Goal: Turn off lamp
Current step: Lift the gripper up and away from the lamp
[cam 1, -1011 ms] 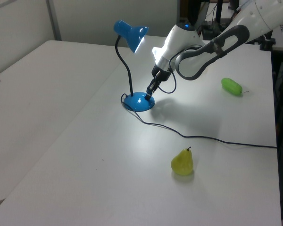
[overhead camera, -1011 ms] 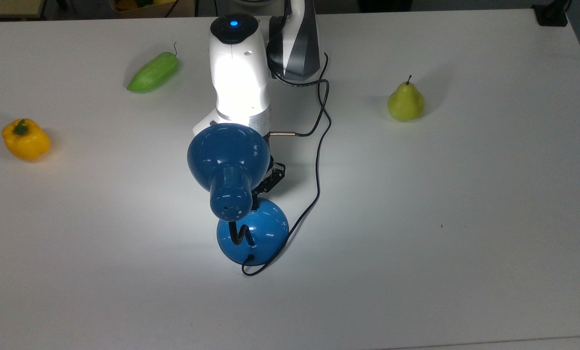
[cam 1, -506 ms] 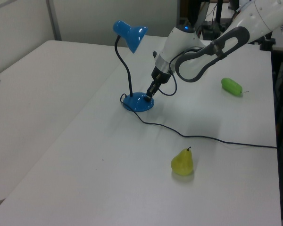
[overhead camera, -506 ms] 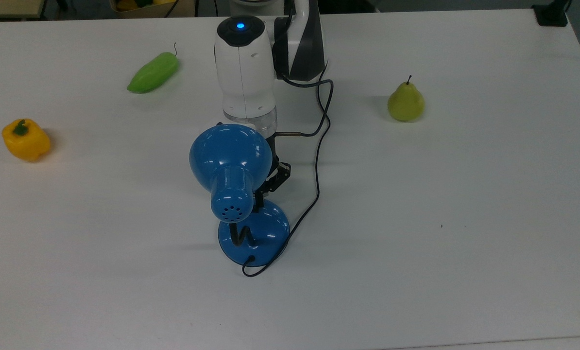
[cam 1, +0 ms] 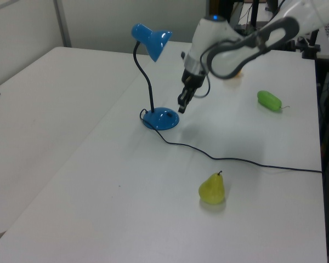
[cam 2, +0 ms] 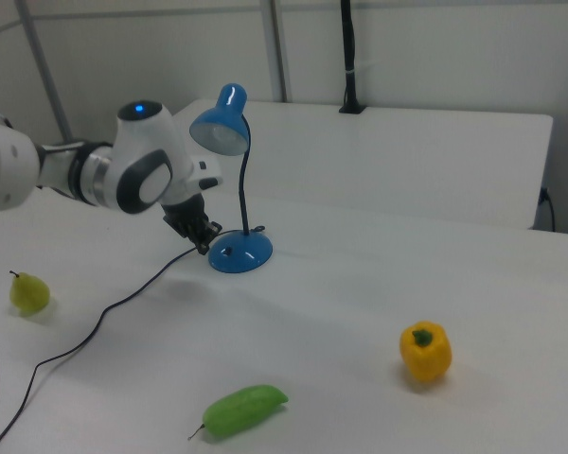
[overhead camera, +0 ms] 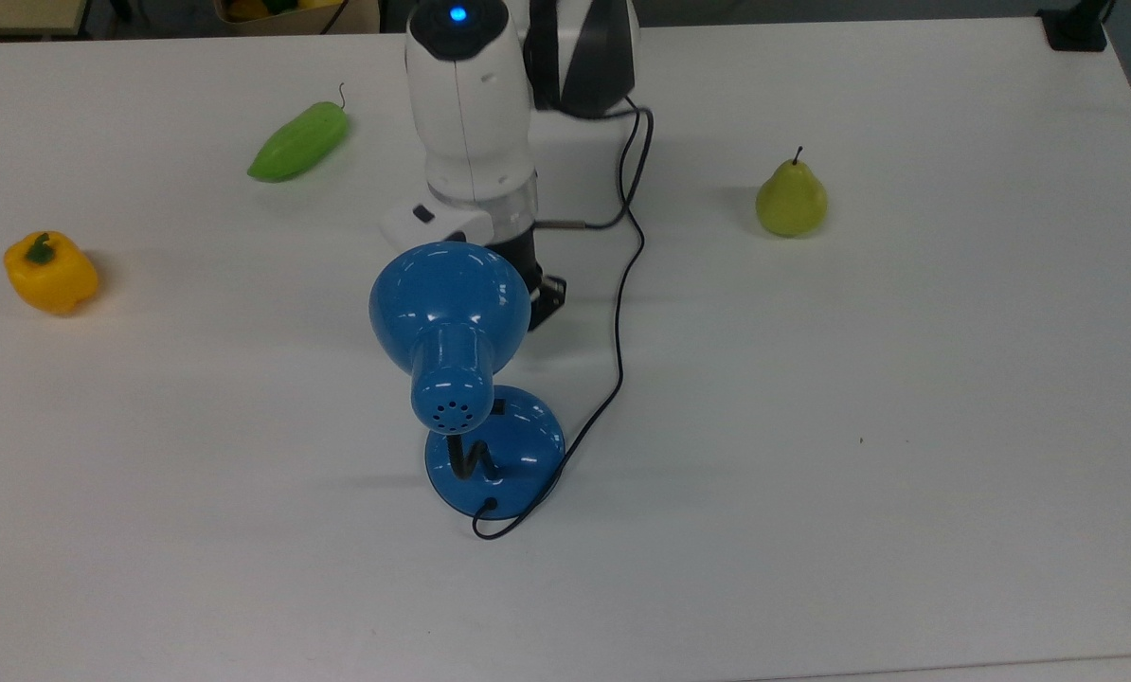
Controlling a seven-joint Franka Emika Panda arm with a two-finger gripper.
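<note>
The lamp (overhead camera: 471,379) sits mid-table with its base (cam 1: 161,118) flat on the white table (overhead camera: 859,530) and the shade (cam 2: 220,129) up on the bent neck. No glow from the shade in any view, so my read is it's dark and the switch press is done.

The gripper (cam 1: 181,105) hangs just above and beside the base, on the left view's right, not touching it. In the right view the gripper (cam 2: 203,242) is at the base's left edge, clear of it. Fingers look pinched together with nothing between them, which makes sense for poking a button with the tip.

There's a small dark switch (overhead camera: 497,407) on top of the base in the top view. If the light isn't actually off, I'd come straight down on that, keep the fingers closed so the tip is stiff, and press gently. The base is light and domed, so an off-centre push could slide or tip it.

For backing away: go up first, then out. The cord (overhead camera: 622,313) loops right next to the arm and the shade overhangs the wrist, so a sideways move risks snagging either one.

Pear (overhead camera: 791,199), yellow pepper (overhead camera: 50,273) and green pepper (overhead camera: 298,142) are all well apart from the action.
</note>
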